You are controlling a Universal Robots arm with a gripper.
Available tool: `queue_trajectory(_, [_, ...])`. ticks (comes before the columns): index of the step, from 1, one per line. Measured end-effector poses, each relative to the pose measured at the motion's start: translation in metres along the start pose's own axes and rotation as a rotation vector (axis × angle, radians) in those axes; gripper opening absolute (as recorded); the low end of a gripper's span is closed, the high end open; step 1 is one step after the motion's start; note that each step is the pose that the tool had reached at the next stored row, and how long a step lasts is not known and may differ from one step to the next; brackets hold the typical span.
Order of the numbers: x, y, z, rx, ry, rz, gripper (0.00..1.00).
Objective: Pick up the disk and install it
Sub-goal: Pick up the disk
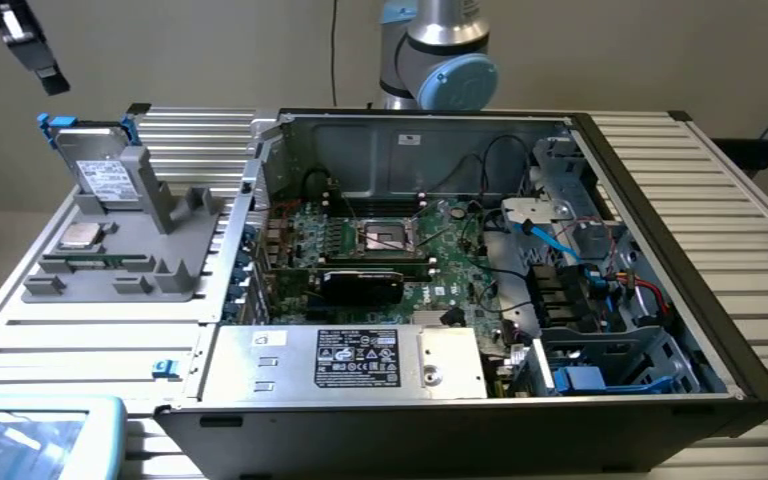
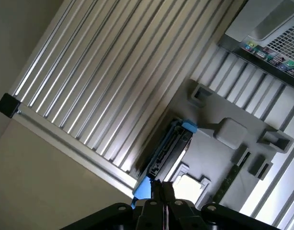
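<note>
At the exterior view's upper left the hand [image 1: 51, 78] hangs empty, fingers pressed together, apart from the disk [image 1: 104, 172], which stands upright in the grey fixture [image 1: 157, 255] on the ribbed surface [image 1: 64, 350]. Coming down shut, it would likely strike the blue carrier and tip the disk toward the open computer case [image 1: 491, 250] to the right.

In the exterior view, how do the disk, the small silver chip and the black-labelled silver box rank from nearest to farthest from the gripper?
1. Disk, on the grey holder, below the gripper.
2. Silver chip, lower on that holder.
3. Silver box, in the computer case, toward the exterior view's right.
</note>
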State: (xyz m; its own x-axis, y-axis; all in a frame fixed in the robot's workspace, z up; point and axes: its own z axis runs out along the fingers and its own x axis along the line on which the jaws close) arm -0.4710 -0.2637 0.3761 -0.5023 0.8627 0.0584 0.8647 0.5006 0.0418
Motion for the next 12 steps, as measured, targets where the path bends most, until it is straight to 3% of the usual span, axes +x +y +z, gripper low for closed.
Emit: queue_trajectory(12, [-0.0001, -0.0001, 0.0015, -0.0120, -0.0086, 0.206, 0.11])
